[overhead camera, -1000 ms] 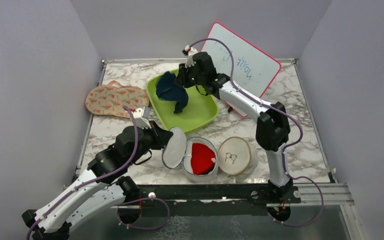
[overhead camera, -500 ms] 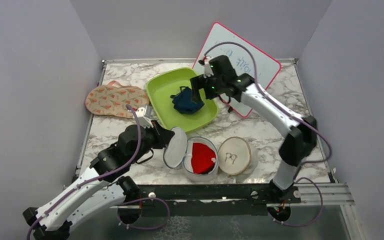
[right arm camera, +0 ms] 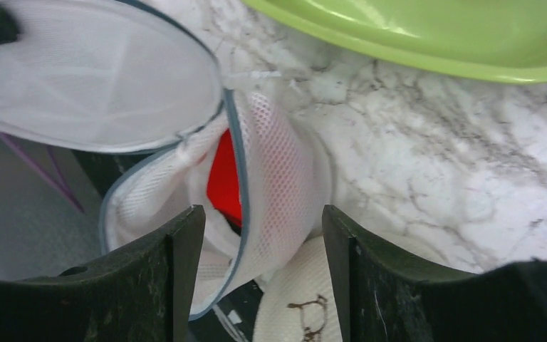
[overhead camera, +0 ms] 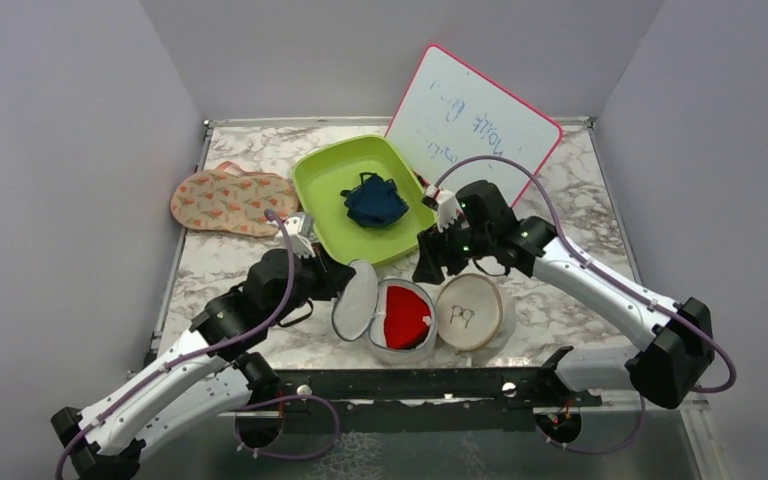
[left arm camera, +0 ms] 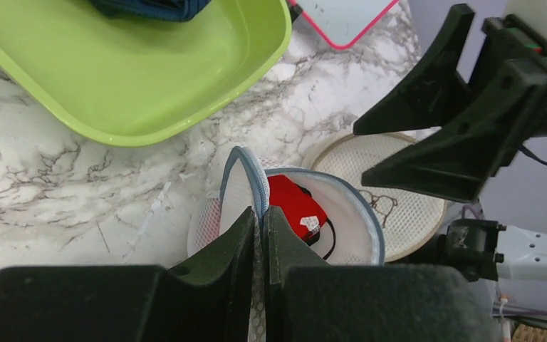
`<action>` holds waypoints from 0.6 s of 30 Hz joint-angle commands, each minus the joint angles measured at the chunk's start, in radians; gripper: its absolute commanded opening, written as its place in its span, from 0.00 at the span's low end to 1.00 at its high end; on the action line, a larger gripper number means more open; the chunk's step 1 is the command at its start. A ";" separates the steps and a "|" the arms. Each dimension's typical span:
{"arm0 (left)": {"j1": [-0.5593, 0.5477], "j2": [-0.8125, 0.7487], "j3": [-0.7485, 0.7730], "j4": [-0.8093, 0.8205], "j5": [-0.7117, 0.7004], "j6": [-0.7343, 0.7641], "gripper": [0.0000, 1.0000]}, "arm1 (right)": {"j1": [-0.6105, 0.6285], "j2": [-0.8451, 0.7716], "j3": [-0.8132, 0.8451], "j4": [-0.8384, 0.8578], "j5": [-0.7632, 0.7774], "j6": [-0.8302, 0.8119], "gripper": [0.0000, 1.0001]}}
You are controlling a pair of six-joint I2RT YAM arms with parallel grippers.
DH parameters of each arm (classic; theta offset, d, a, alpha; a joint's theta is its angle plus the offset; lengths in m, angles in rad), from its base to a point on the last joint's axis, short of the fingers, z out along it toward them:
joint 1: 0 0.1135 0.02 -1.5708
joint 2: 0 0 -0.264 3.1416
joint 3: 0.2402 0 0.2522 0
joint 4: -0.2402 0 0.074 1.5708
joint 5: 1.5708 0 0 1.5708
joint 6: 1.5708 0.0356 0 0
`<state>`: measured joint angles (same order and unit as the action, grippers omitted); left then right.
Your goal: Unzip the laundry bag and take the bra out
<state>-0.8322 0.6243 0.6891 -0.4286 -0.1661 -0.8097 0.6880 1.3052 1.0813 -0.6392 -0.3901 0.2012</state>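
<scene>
The round white mesh laundry bag (overhead camera: 400,345) with a grey-blue zip rim lies open near the table's front; its lid (overhead camera: 354,300) stands up on the left. A red bra (overhead camera: 402,316) lies inside; it also shows in the left wrist view (left arm camera: 295,207) and the right wrist view (right arm camera: 224,182). My left gripper (overhead camera: 337,280) is shut on the lid's rim (left arm camera: 253,189). My right gripper (overhead camera: 430,268) is open and empty, just above the bag's far rim (right arm camera: 238,171). A dark blue bra (overhead camera: 373,200) lies in the green tray (overhead camera: 320,190).
A beige round disc (overhead camera: 468,312) marked with black glasses lies right of the bag, touching it. A patterned slipper (overhead camera: 222,198) lies at the left. A pink-edged whiteboard (overhead camera: 475,115) leans at the back. Grey walls close in three sides.
My right gripper let the dark blue bra drop in the green tray, then swung forward and down to the bag's far rim. My left gripper still holds the lid.
</scene>
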 commanded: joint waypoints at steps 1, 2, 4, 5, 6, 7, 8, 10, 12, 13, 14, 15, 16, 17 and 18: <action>0.002 0.016 -0.008 0.030 0.083 -0.019 0.00 | 0.052 -0.069 -0.026 0.086 -0.074 0.026 0.56; 0.002 0.013 -0.004 0.030 0.085 -0.017 0.00 | 0.068 -0.075 -0.023 0.089 -0.067 0.027 0.53; 0.002 0.006 0.000 0.031 0.083 -0.016 0.00 | 0.111 -0.081 -0.013 0.091 -0.040 0.020 0.46; 0.002 0.003 0.000 0.030 0.084 -0.018 0.00 | 0.147 -0.077 -0.006 0.090 -0.023 0.016 0.45; 0.002 0.002 0.000 0.031 0.088 -0.020 0.00 | 0.177 -0.072 0.000 0.089 -0.011 0.008 0.45; 0.002 0.003 0.000 0.033 0.093 -0.020 0.00 | 0.203 -0.064 0.003 0.088 -0.002 0.003 0.44; 0.002 0.006 0.000 0.034 0.099 -0.020 0.00 | 0.226 -0.058 0.006 0.086 0.008 -0.003 0.42; 0.002 0.005 -0.002 0.033 0.102 -0.022 0.00 | 0.256 -0.049 0.002 0.085 0.020 -0.004 0.40; 0.002 -0.001 -0.005 0.036 0.097 -0.023 0.00 | 0.269 -0.034 -0.003 0.076 0.023 -0.005 0.40; 0.002 -0.004 -0.004 0.036 0.093 -0.023 0.00 | 0.275 -0.024 -0.006 0.069 0.027 -0.009 0.39; 0.002 -0.008 -0.005 0.037 0.089 -0.023 0.00 | 0.286 -0.014 -0.008 0.059 0.034 -0.014 0.38; 0.002 -0.010 -0.004 0.037 0.085 -0.022 0.00 | 0.294 -0.001 -0.009 0.052 0.045 -0.016 0.36; 0.003 -0.010 -0.004 0.036 0.084 -0.021 0.00 | 0.307 0.011 -0.011 0.044 0.060 -0.018 0.35; 0.003 -0.010 -0.003 0.037 0.085 -0.020 0.00 | 0.316 0.027 -0.011 0.031 0.071 -0.020 0.35; 0.002 -0.011 -0.002 0.037 0.085 -0.020 0.00 | 0.322 0.044 -0.011 0.022 0.080 -0.022 0.35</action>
<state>-0.8322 0.6273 0.6773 -0.4194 -0.0975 -0.8215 0.9779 1.2972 1.0611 -0.5812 -0.3737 0.2012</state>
